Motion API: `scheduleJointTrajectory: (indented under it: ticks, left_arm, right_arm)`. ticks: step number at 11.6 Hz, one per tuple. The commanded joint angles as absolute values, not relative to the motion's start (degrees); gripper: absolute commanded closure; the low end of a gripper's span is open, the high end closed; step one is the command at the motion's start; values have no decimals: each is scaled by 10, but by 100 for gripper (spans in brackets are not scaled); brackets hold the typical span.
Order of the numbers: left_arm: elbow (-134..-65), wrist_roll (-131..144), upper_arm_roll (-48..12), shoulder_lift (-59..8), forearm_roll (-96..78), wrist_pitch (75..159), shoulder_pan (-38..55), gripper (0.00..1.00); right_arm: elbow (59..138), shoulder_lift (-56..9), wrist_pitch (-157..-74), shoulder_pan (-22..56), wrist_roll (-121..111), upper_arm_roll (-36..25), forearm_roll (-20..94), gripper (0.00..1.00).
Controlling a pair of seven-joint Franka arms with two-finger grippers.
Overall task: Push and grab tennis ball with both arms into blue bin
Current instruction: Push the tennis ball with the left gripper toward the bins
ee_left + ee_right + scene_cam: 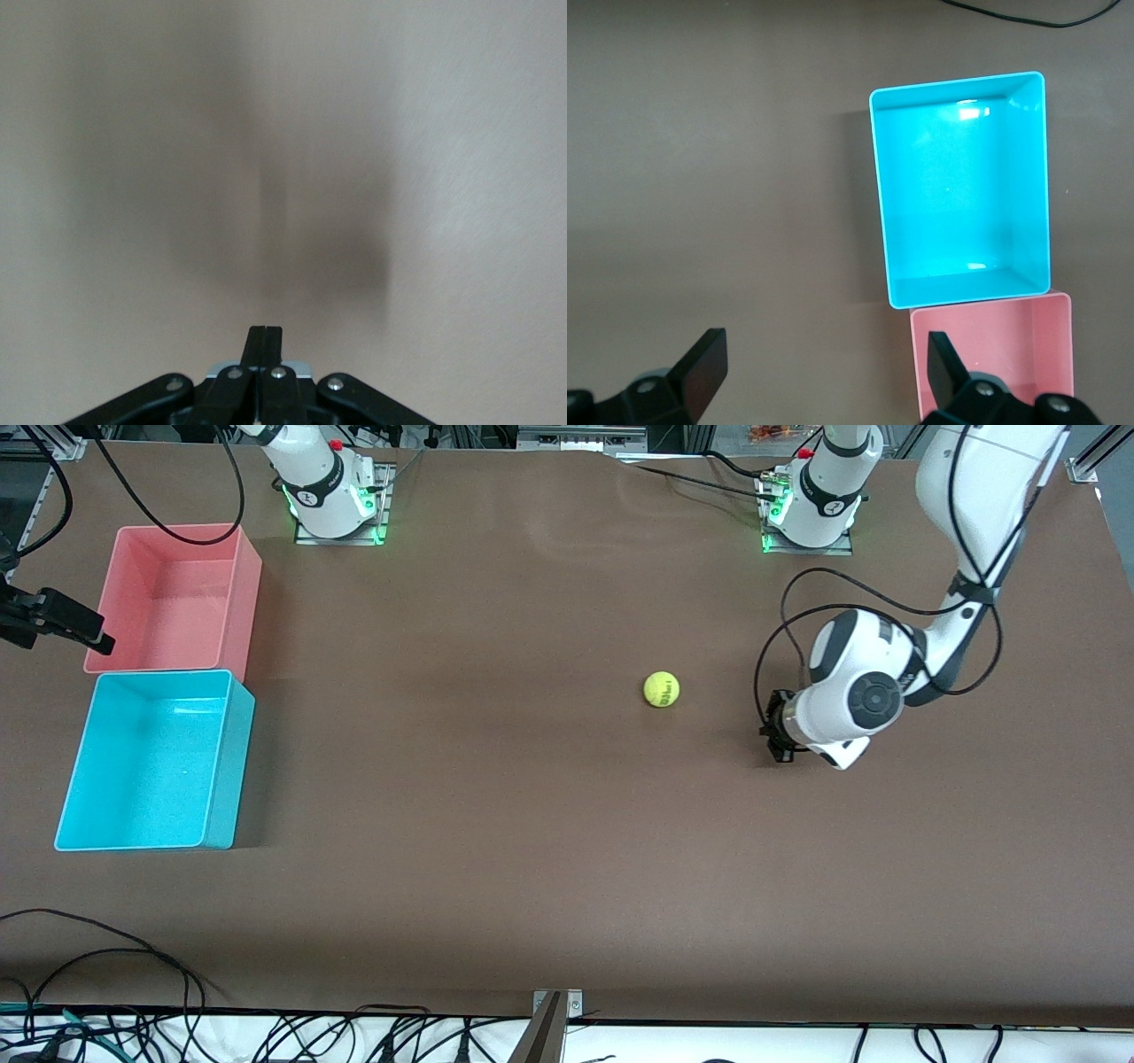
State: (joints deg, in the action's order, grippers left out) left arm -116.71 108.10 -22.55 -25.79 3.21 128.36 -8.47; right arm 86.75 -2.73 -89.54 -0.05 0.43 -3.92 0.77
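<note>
The left gripper [780,737] sits low at the brown table [496,850] toward the left arm's end, its two fingers [264,341] pressed flat together with nothing between them. In the left wrist view only bare tabletop and the gripper's own shadow show ahead of it; the ball does not appear there.

The tennis ball [661,689] lies on open table, apart from that gripper, toward the right arm's end from it and a little farther from the front camera. Judged from this, the ball is not squarely in line with the closed fingers, so a push could catch it off-centre and send it rolling at an angle, away from the bins. A hard shove could also carry it too fast along the long bare stretch for the other arm to stop.

The right gripper [62,622] hangs over the edge of the pink bin [182,593] at the right arm's end of the table, jaws spread wide and empty. Its wrist view looks down on the blue bin [961,190], which is empty and stands touching the pink bin, nearer the front camera.

The two bins share a wall, so a drop released slightly off target could land the ball in the pink one. The ball could also bounce out of the blue bin if dropped from high up.
</note>
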Motion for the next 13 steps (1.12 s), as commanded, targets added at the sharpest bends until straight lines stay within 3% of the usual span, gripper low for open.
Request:
scheduleJointTrajectory:
  ticks: [1,8,11,12,13]
  left_arm:
    - [-1170,1029,-231,-193,48,1236,-116,100]
    - [-1188,734,-233,-98,47,1220,-253,100]
    - [-1180,596,-233,-64,47,1201,-303,76]
    - [-1173,570,-232,-57,47,1201,-308,60]
    - [-1164,551,-229,-55,47,1201,-310,1]
  right_arm:
    - [856,-40,-892,3,7,-37,17,0]
    - [855,-45,-891,18,7,-46,19,0]
    - [858,-49,-889,22,6,-43,18,0]
    - [860,-50,-887,26,4,-37,16,0]
    - [862,-54,-884,32,7,-35,14,0]
